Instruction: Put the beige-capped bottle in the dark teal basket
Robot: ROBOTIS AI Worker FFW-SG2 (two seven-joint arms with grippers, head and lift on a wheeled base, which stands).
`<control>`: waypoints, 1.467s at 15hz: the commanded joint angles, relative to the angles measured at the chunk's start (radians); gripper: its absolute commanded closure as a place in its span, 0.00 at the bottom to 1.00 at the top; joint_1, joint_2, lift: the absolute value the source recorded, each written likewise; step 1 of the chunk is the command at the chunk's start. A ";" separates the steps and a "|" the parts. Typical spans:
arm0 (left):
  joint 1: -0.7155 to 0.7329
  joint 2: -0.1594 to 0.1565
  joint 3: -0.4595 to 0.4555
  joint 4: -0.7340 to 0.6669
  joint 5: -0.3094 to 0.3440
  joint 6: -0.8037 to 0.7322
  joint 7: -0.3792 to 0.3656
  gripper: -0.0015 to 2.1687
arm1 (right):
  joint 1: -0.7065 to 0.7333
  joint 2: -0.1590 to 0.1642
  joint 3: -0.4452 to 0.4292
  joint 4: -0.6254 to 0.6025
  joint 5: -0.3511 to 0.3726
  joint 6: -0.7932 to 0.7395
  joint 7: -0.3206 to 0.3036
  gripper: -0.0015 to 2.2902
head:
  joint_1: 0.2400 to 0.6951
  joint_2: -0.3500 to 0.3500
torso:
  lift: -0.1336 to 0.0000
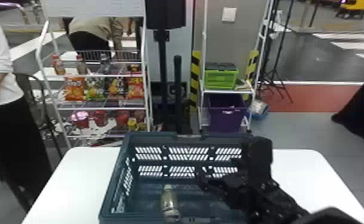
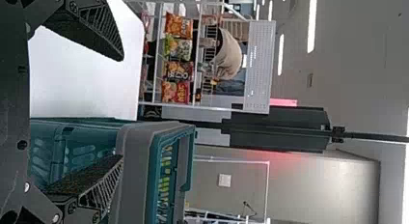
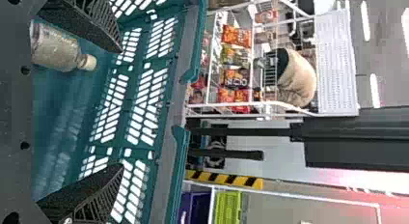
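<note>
Since the beige-capped bottle (image 1: pixel 169 202) is already inside the dark teal basket (image 1: pixel 151 137), near the widely opened, empty right pincer (image 3: pixel 120 108), the placing seems complete and only withdrawal remains.

Snack bags (image 2: pixel 179 25): print is borne, but no words can be made out.
Basket (image 1: pixel 151 137): no text or number can be read.
</note>
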State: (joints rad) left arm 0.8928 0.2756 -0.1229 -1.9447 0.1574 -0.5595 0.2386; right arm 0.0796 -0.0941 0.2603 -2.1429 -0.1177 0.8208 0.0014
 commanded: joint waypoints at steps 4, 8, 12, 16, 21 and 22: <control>-0.002 0.001 -0.009 -0.017 -0.006 0.031 0.001 0.08 | 0.319 -0.064 -0.096 -0.098 -0.005 -0.370 0.009 0.02 | 0.57 0.50 | 1.00; -0.018 -0.001 -0.023 -0.043 -0.013 0.089 0.002 0.08 | 0.549 -0.078 -0.176 -0.091 -0.017 -0.745 0.020 0.02 | 0.57 0.50 | 1.00; -0.026 0.001 -0.029 -0.049 -0.013 0.093 0.008 0.08 | 0.701 -0.070 -0.217 -0.037 -0.022 -0.950 0.035 0.03 | 0.57 0.50 | 1.00; -0.028 -0.001 -0.029 -0.049 -0.012 0.089 0.010 0.08 | 0.778 -0.044 -0.240 0.015 -0.039 -1.088 0.083 0.03 | 0.57 0.50 | 1.00; -0.026 0.001 -0.026 -0.049 -0.009 0.093 0.013 0.08 | 0.801 -0.030 -0.266 0.047 -0.046 -1.128 0.109 0.04 | 0.57 0.50 | 1.00; -0.025 0.001 -0.026 -0.051 -0.009 0.093 0.013 0.08 | 0.801 -0.029 -0.268 0.054 -0.046 -1.128 0.112 0.04 | 0.57 0.50 | 1.00</control>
State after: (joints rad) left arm 0.8670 0.2760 -0.1494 -1.9950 0.1482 -0.4676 0.2514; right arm 0.8799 -0.1266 -0.0048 -2.0968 -0.1640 -0.3071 0.1118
